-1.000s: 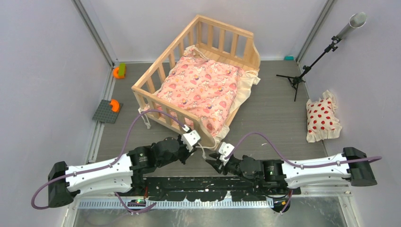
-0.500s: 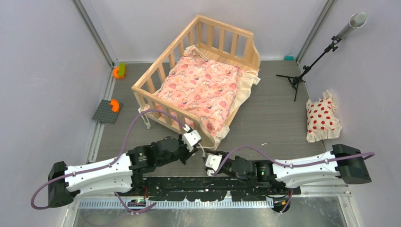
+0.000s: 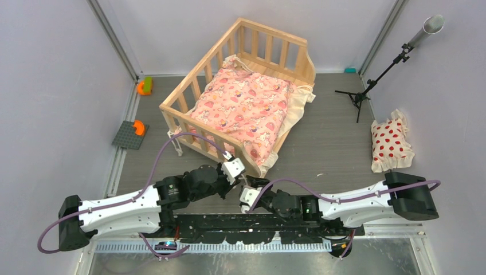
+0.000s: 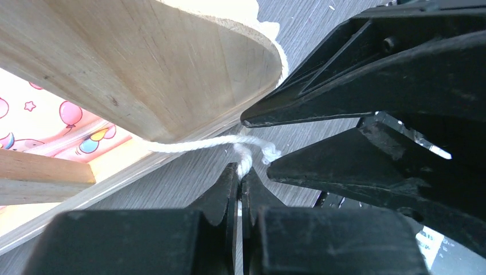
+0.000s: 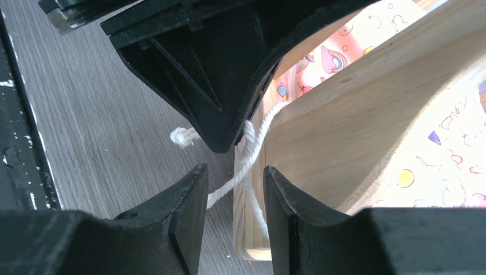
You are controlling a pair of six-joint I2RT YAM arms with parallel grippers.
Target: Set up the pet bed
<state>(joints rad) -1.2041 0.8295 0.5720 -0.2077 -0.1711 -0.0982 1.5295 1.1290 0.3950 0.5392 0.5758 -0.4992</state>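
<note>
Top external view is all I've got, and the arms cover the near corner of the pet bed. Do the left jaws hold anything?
Observer: Yes. In the left wrist view, the left jaws are shut on a white cord, right beside its knot.
Operator: And the right jaws?
Observer: In the right wrist view they stand parted, and the same cord runs between them unclamped.
Operator: Where does the cord lead?
Observer: It passes round the edge of the pet bed, at its wooden corner board.

Lab test cell: plain walls [image 3: 51,86], tripod stand [image 3: 360,97].
</note>
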